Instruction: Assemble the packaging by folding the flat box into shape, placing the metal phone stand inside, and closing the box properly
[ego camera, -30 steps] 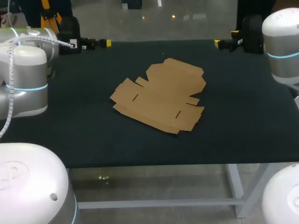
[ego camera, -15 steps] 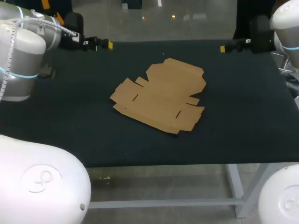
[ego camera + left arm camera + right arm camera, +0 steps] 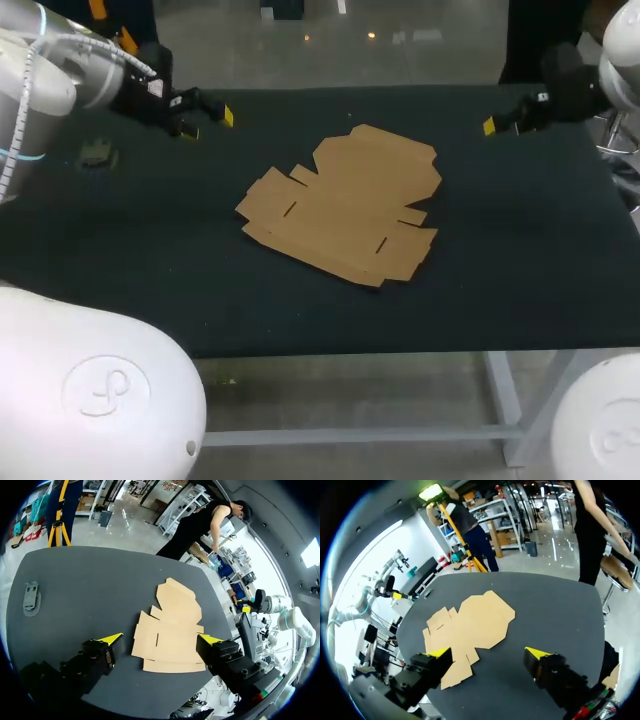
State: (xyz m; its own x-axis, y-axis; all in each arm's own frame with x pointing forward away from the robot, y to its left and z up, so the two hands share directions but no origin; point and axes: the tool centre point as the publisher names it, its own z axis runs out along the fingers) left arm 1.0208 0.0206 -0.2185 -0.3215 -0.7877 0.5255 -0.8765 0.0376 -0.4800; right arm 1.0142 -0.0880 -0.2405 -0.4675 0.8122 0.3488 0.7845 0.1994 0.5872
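Observation:
A flat, unfolded brown cardboard box (image 3: 345, 205) lies in the middle of the dark table. The grey metal phone stand (image 3: 97, 155) lies flat near the table's far left side. My left gripper (image 3: 208, 120) hangs open over the far left of the table, between the stand and the box, touching neither. My right gripper (image 3: 495, 123) hangs open over the far right, apart from the box. In the left wrist view the box (image 3: 170, 627) lies ahead of the open gripper (image 3: 161, 639) and the stand (image 3: 31, 598) lies off to one side. In the right wrist view the box (image 3: 465, 627) lies ahead of the open gripper (image 3: 487, 652).
The dark mat (image 3: 520, 260) covers the whole tabletop, and its front edge runs across the head view below the box. Bare mat surrounds the box on every side.
Both grippers have tilted, come forward a little from the table's back edge and lowered slightly. The box and the stand have not moved.

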